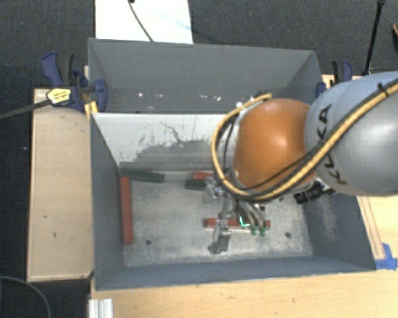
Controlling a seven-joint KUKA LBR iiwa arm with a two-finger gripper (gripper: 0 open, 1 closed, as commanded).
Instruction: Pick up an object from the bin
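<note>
Grey bin (106, 197), four loose things plus the one under me, left to right.

1 long red stick (126, 211) lies along the left wall, running near to far. 1 dark green stick (143, 175) lies flat at the far-left corner of the floor, just past the far end of the red stick. Far middle: 1 short red piece (201, 175) with 1 dark piece (195, 185) just beside it on the near side.

My gripper (220, 234) is down at the near middle of the floor, right over 1 red bar (213, 223) that lies left-right under me. Cannot tell if it is touching. Jaws: apart or together, cannot tell, as my orange cover (272, 144) and cables hide most of them. The small bright green bits by the bar's right end are parts of my gripper.
</note>
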